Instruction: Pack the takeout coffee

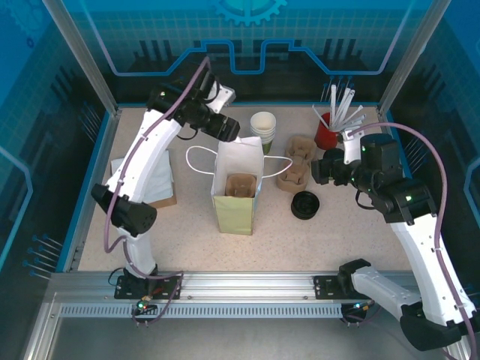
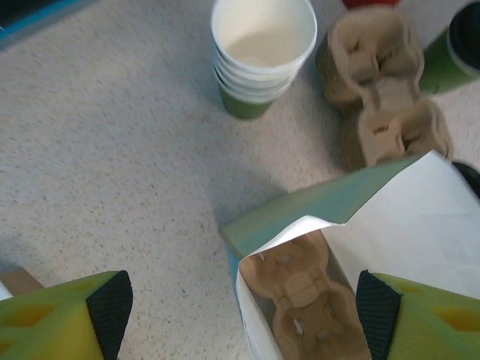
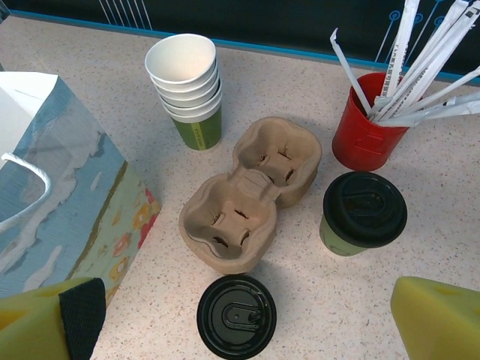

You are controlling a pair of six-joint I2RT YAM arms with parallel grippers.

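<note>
Bag [image 2: 420, 225] rim sits between my left claw's [image 2: 244, 311] spread fingers, while ahead of my right claw [image 3: 255, 319], also spread wide, lies the loose carrier [image 3: 247, 202], the takeout coffee [image 3: 360, 214] just right of it, bare table [image 3: 442, 232] open beyond.

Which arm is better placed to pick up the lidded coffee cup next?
Right, likely. The right gripper is open close to the lidded coffee cup, while the left gripper hovers, open, at the mouth of the paper bag.

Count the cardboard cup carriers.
2: one carrier inside the paper bag, a second carrier between the cup stack and lidded cup; more may be nested beneath it.
</note>
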